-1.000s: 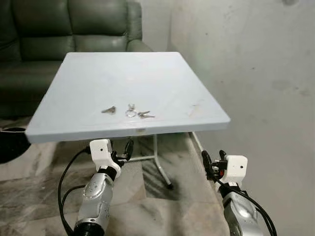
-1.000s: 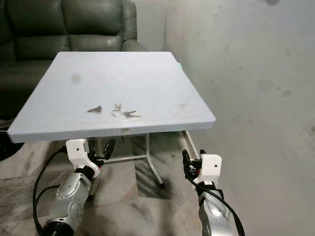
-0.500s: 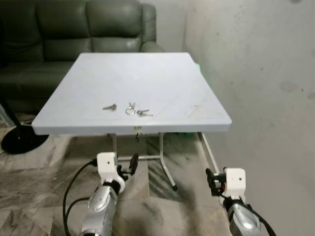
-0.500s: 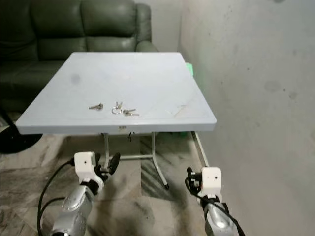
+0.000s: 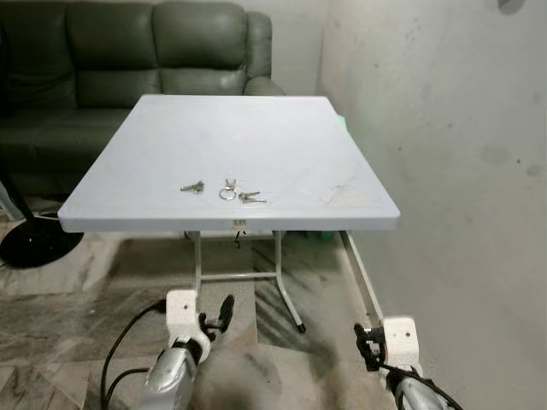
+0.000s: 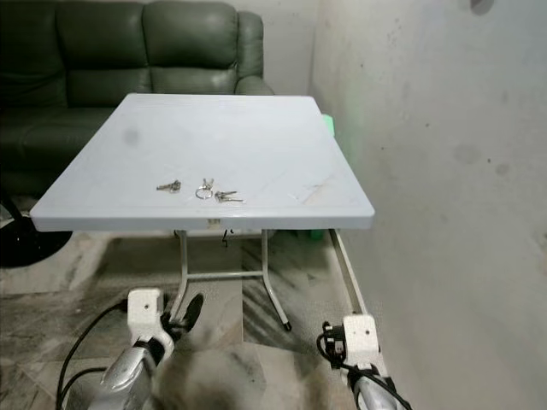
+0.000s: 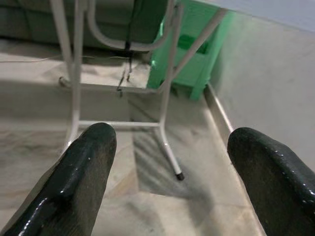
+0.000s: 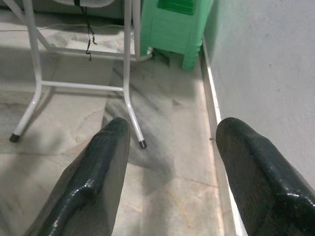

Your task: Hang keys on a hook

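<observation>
Keys [image 5: 225,190] of small silvery metal lie spread in a short row on the pale, smooth square worktop [image 5: 282,145], near its front edge: a small bunch of keys on the left, a round split ring in the middle, a pair of keys on the right. The worktop stands on thin white tubular legs [image 5: 196,265] over a veined marble floor [image 5: 85,282]. Behind it on the left sits a dark green padded leather sofa [image 5: 128,51]; on the right rises a rough, stained grey wall [image 5: 444,128].

Low in front, the left hand [image 5: 226,307] hangs below the worktop's front edge, under and slightly left of the keys and well apart from them; its two glossy black rounded fingers [image 7: 83,172] stand wide apart. The right hand [image 5: 365,346] hangs lower still near the wall, off to the right of the keys, its fingers [image 8: 98,167] likewise spread apart. A green plastic stool [image 8: 172,24] stands under the worktop by the wall.
</observation>
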Available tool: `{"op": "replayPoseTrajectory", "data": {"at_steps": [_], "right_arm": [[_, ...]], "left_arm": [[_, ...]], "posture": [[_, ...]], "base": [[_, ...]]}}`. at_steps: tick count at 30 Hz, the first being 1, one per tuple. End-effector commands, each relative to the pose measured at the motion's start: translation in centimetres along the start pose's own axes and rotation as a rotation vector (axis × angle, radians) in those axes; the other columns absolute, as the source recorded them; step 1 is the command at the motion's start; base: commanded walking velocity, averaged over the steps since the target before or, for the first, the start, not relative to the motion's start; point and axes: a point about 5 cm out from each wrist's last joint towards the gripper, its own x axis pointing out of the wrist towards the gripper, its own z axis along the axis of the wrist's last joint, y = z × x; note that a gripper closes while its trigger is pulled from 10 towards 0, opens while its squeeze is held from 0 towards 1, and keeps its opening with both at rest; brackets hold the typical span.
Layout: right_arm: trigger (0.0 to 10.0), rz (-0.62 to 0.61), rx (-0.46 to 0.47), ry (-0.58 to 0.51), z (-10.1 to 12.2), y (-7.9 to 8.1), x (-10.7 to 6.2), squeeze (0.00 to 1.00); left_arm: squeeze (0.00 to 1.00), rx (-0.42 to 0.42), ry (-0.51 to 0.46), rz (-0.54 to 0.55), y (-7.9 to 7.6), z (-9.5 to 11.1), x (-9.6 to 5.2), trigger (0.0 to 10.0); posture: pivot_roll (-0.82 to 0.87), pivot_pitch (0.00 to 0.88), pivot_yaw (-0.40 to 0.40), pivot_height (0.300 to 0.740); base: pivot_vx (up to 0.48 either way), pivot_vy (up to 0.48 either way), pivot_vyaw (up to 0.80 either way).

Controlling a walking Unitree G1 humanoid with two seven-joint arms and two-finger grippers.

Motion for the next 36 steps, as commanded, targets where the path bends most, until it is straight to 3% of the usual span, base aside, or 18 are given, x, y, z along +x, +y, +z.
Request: {"op": "replayPoseTrajectory", "data": {"at_steps": [1,10,21,36], "right_arm": [[10.0,-0.001,-0.015,-0.024,0.5,-0.2,0.3,0.0],[10.0,0.0,-0.019,-0.027,0.4,-0.2,0.5,0.0],[10.0,0.002,-0.031,0.003,-0.3,-0.4,0.4,0.0],[10.0,0.001,-0.07,0.102,-2.0,-0.8,0.0,0.0]], "left_arm": [[0.0,-0.016,-0.016,-0.028,-0.5,0.3,0.4,10.0],[0.0,-0.009,-0.02,-0.017,-0.3,0.3,0.5,10.0],[0.0,0.034,0.089,-0.007,0.3,-1.8,-0.2,10.0],[0.0,0.044,0.164,0.013,0.4,-2.9,-0.4,10.0]], "posture": [[-0.01,0.0,-0.054,0.74],[-0.01,0.0,-0.053,0.74],[-0.01,0.0,-0.057,0.74],[-0.01,0.0,-0.059,0.74]], "base": [[0.0,0.0,0.0],[0.0,0.223,0.0],[0.0,0.0,0.0],[0.0,0.0,0.0]]}}
